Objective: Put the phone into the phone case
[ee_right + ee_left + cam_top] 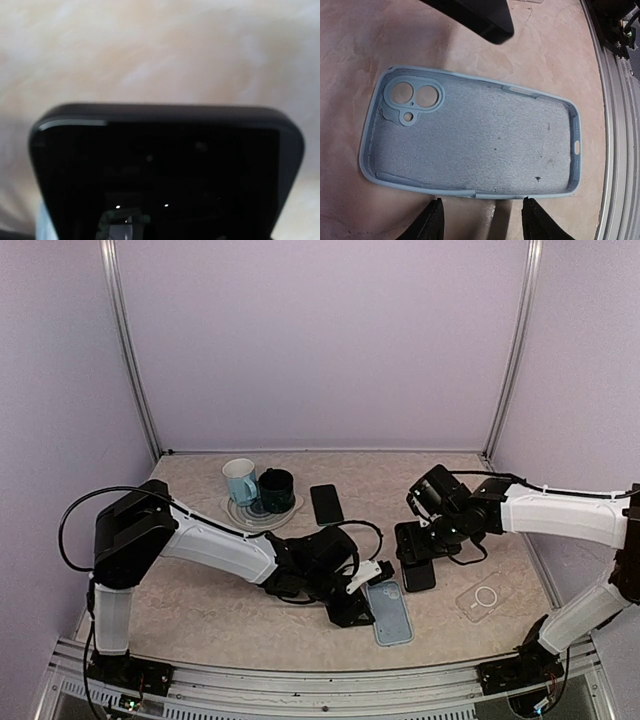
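The left tool (482,202) hangs open beside the blue case (470,140), likely to steady it, while the right tool (417,552) at one o'clock grips the black phone (418,576).

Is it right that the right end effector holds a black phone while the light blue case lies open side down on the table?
Not quite: the light blue case lies open side up, its lined inside showing in the left wrist view. The right end effector does hold a black phone.
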You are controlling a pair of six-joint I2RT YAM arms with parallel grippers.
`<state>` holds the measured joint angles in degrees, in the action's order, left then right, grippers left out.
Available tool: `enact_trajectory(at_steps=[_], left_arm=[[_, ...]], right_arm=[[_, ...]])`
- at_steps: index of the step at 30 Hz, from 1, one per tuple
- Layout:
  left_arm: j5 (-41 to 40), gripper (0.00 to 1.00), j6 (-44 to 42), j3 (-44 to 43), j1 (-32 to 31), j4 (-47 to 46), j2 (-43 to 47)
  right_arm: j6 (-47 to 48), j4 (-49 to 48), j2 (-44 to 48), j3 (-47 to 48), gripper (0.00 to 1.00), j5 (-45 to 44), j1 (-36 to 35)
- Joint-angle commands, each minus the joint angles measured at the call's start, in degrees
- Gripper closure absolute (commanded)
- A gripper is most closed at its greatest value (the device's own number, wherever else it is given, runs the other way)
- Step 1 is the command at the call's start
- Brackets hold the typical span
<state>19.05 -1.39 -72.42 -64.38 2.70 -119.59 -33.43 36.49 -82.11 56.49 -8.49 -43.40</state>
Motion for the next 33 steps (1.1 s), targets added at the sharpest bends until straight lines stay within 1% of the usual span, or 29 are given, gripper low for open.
enact_trajectory(at_steps=[1, 3, 5, 7, 10, 13, 17, 24, 29, 33], left_arm=[[4.6, 0.46, 3.9, 7.9, 0.9, -8.2, 6.0], [3.9, 0.44, 6.7, 12.5, 2.3, -13.4, 12.3], [1.4, 0.43, 8.7, 17.2, 3.8, -17.0, 16.9], [-1.2, 0.42, 10.3, 19.5, 5.2, -17.9, 20.6], [-3.1, 0.40, 11.1, 21.2, 7.0, -17.2, 23.3], [-4.0, 0.40, 11.2, 22.8, 7.8, -17.1, 24.7], [-4.4, 0.39, 11.3, 24.4, 8.0, -17.6, 25.9], [-4.9, 0.39, 11.5, 26.4, 8.2, -18.8, 27.1], [-4.8, 0.39, 11.5, 26.3, 8.6, -18.8, 26.8], [-4.8, 0.39, 11.4, 26.2, 8.8, -18.7, 26.7]], right_arm=[[-9.2, 0.4, 1.8, -0.8, 0.54, -3.0, -5.9], [-12.5, 1.4, 1.5, -0.6, 0.54, -4.1, -8.9], [-15.7, 2.0, 1.0, -0.5, 0.54, -5.0, -11.7], [-19.4, 3.3, 0.1, 0.1, 0.54, -6.6, -14.7], [-24.3, 4.9, -2.2, 1.0, 0.54, -8.1, -18.6], [-27.0, 5.7, -5.4, 1.6, 0.54, -8.9, -21.2], [-27.7, 5.7, -8.9, 2.5, 0.55, -9.7, -22.1], [-26.8, 2.8, -10.4, 2.0, 0.58, -9.8, -22.1], [-26.6, 5.4, -11.7, 4.4, 0.58, -10.5, -22.2], [-26.0, 4.9, -12.1, 3.3, 0.59, -8.7, -22.3]])
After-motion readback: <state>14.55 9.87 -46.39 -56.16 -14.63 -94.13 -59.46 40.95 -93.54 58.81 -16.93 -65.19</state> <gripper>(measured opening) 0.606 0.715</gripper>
